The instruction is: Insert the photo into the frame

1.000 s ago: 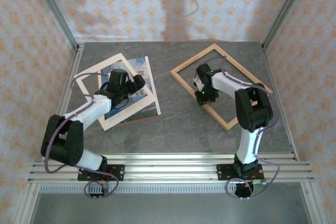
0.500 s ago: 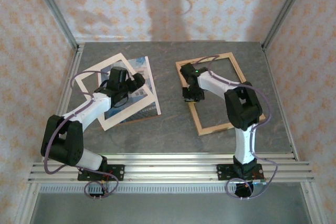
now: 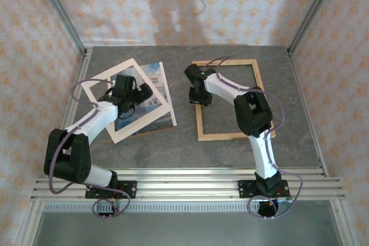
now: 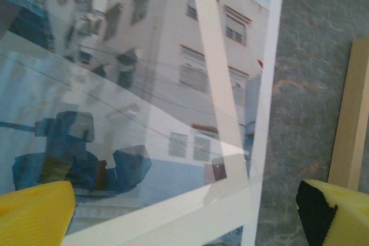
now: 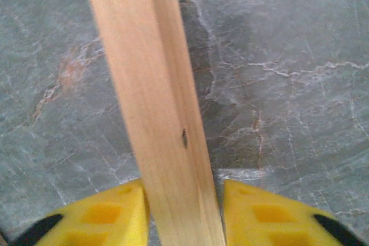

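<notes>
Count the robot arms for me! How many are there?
2. The left arm reaches over the photo and white mat on the left of the table. The right arm reaches to the wooden frame on the right side. None looks hidden.

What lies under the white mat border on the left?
The photo shows through the mat window and past its right edge; parts beneath the mat's strips are hidden.
</notes>
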Robot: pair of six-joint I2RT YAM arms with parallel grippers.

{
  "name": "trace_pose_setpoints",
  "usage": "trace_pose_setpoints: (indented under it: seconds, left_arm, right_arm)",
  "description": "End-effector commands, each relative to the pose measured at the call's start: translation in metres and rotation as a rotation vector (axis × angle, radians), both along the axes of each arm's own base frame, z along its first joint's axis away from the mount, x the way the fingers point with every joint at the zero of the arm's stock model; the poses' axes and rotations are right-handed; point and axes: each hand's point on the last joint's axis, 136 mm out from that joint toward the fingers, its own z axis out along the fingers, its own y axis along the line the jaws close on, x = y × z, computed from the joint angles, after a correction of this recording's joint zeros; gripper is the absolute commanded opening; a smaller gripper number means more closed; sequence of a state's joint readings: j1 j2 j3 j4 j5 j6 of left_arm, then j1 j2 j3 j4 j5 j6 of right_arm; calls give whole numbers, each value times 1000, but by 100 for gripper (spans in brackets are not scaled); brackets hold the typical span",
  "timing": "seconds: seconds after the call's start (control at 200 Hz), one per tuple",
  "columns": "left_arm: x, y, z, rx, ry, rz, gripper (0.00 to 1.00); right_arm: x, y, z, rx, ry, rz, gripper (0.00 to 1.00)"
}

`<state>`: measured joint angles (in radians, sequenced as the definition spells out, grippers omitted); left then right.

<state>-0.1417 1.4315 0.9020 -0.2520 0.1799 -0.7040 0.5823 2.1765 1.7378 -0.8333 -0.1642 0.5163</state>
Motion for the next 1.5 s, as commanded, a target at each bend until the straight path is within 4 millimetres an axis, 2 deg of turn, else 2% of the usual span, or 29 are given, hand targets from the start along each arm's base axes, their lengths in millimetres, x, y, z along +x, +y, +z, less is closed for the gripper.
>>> trace_pose_setpoints:
  seconds: [0.0,0.16,0.19,0.205,0.22,0.34,0.435,0.566,0.761,0.891,1.011,1.111,1.156,1.256,1.366,1.496]
  left_arm:
    - [-10,5,-4,9,36,-25,100]
    - [3,0,-5,-9,37,-45,100]
    - [6,-1,-7,-15,40,-45,100]
    - [7,-2,-8,-20,43,-44,100]
    - [8,-3,-9,-22,46,-44,100]
    - [17,-13,-19,-72,66,-62,100]
    - [22,-24,-25,-100,79,-87,100]
    - [16,-35,-39,-97,129,-115,100]
    - [-15,-42,-64,-106,225,-141,100]
    - [-41,-45,-72,-103,275,-154,100]
    - [-62,-45,-76,-117,307,-145,100]
    - [-69,-46,-68,-135,303,-143,100]
    - [-69,-46,-60,-139,291,-144,100]
    - [-60,-42,-36,-104,246,-146,100]
    - [-42,-31,-14,-57,199,-132,100]
    - [-17,-13,-10,-62,165,-78,100]
  right_arm:
    - [13,-8,37,-18,-107,-48,49]
    - [16,-17,68,-28,-187,-59,73]
    - [17,-17,71,-24,-197,-59,86]
    - [18,-17,73,-19,-205,-56,97]
    - [17,-16,75,-17,-211,-51,100]
    - [25,-22,90,-38,-300,-20,100]
    - [28,-26,93,-69,-327,6,100]
    - [34,-18,92,-32,-351,19,100]
    - [43,-2,86,25,-340,18,100]
    - [44,24,78,128,-287,46,100]
    - [45,51,71,253,-253,68,81]
    - [45,68,65,302,-232,83,56]
    - [44,74,61,303,-222,93,49]
    - [41,90,57,323,-205,119,49]
    - [35,108,52,339,-193,154,50]
    - [37,117,41,346,-184,155,50]
